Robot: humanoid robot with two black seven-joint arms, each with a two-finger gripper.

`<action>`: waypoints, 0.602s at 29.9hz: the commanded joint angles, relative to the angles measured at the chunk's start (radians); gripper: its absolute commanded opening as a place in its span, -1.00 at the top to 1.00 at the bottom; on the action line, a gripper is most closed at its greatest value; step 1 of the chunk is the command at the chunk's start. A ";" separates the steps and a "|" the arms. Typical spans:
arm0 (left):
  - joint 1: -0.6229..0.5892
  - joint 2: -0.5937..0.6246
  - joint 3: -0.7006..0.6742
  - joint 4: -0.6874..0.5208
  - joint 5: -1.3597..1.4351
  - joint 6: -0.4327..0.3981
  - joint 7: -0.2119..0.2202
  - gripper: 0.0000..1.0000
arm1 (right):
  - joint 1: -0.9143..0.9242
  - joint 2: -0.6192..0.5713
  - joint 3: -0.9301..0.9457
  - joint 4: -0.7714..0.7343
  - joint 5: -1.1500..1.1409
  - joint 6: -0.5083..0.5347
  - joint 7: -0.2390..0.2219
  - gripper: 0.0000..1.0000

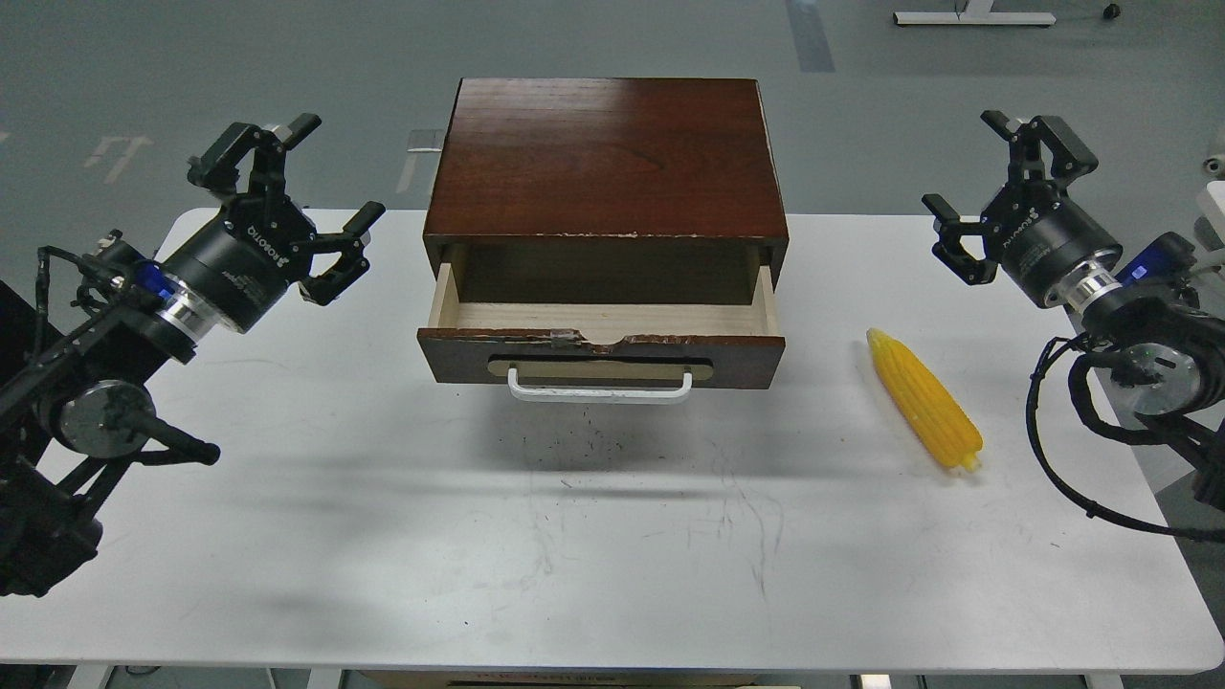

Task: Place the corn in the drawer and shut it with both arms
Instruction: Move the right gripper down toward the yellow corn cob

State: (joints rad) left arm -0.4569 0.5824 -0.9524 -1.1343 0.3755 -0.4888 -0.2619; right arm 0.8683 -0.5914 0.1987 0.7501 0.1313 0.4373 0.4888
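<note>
The left gripper (304, 182) hangs above the left end of the table (383, 536), its two black fingers spread wide with nothing between them. One finger (230, 153) reaches up and back, the other (349, 249) points toward the box. The gripper sits well apart from the drawer and touches nothing. Behind it a silver wrist ring and a thick black arm run down to the left edge of the view, with loose cables alongside.

The right gripper (995, 182) hangs over the right end of the table, also wide and empty. Its fingers (1053, 144) splay up and to the left. A blue-lit part and a silver ring sit behind it, and a black cable loops down from the arm over the table's right edge.

The corn (924, 399) lies flat on the table, below and to the left of the right gripper, well apart from it. It lies aslant, one end toward the drawer, the other toward the near right. It is outside the drawer, off to its right.

The drawer (603, 316) stands pulled out from the dark reddish-brown box (603, 153) at the middle back of the table. Its pale wood inside shows, with nothing in it. The front is chipped along the top edge, with a tan oval plate and a white handle (600, 388).
</note>
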 commanded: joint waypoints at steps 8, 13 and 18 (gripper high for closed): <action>-0.002 0.023 0.003 -0.005 0.013 0.000 -0.036 -0.98 | -0.009 0.004 -0.005 0.000 -0.007 0.005 0.000 -1.00; -0.008 0.025 0.003 -0.004 0.013 0.000 -0.039 -0.98 | 0.000 -0.014 -0.016 0.006 -0.012 0.017 0.000 -1.00; -0.011 0.028 0.001 -0.007 0.013 0.000 -0.054 -0.98 | 0.076 -0.120 -0.024 0.018 -0.218 0.051 0.000 -1.00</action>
State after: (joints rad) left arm -0.4664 0.6077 -0.9495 -1.1395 0.3885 -0.4888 -0.3044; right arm 0.8913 -0.6520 0.1779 0.7557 0.0574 0.4838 0.4884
